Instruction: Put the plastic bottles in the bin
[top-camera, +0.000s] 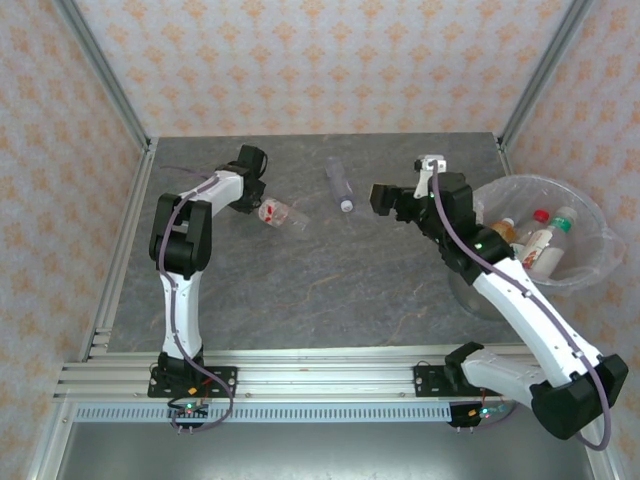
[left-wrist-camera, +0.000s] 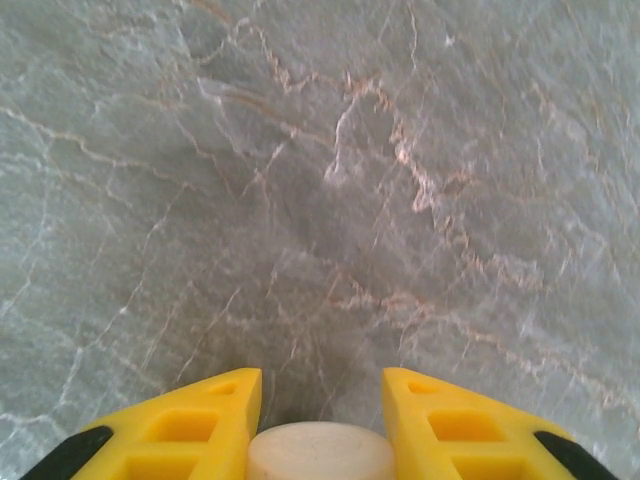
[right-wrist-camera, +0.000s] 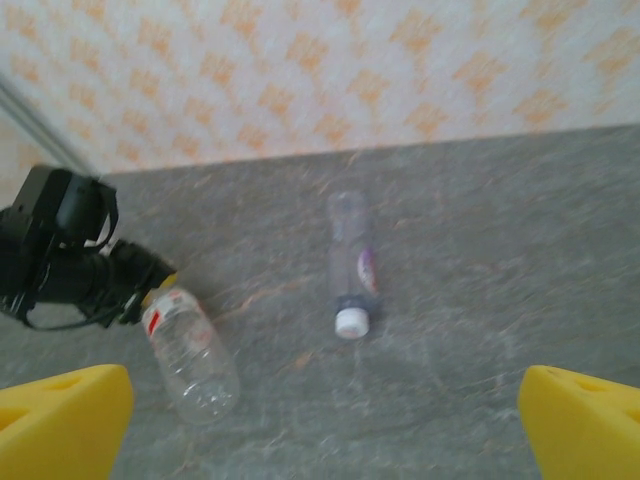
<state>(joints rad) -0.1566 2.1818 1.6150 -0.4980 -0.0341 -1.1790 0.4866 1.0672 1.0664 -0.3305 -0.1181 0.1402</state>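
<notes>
**Left gripper on a bottle's cap; right gripper wide open**

Top view: A grey veined table (top-camera: 300, 290) sits inside walls (top-camera: 330, 60) papered in an orange pattern, with metal posts (top-camera: 100, 70) at the far corners. The bin (top-camera: 540, 178) stands at the right edge, with several binned bottles (top-camera: 545, 245) upright or leaning inside. Two more lie on the far half of the table: a red-label bottle (top-camera: 282, 214) at the tip of the left gripper (top-camera: 262, 206), and, to its right, a purple-label bottle (top-camera: 340, 185). The right gripper (top-camera: 380, 197) hangs just right of that one, apart from it.

Left wrist: The left gripper (left-wrist-camera: 322, 382) looks down on bare table (left-wrist-camera: 330, 170). Its yellow fingers (left-wrist-camera: 215, 420) are clamped on a whitish cap (left-wrist-camera: 320, 452).

Right wrist: The right gripper (right-wrist-camera: 325, 410) has its fingers (right-wrist-camera: 60, 415) spread wide, holding nothing. Beyond them lie the red-label bottle (right-wrist-camera: 190, 355), with the left gripper (right-wrist-camera: 150, 292) at its cap end, and the purple-label bottle (right-wrist-camera: 352, 260), its white cap at the near end.
</notes>
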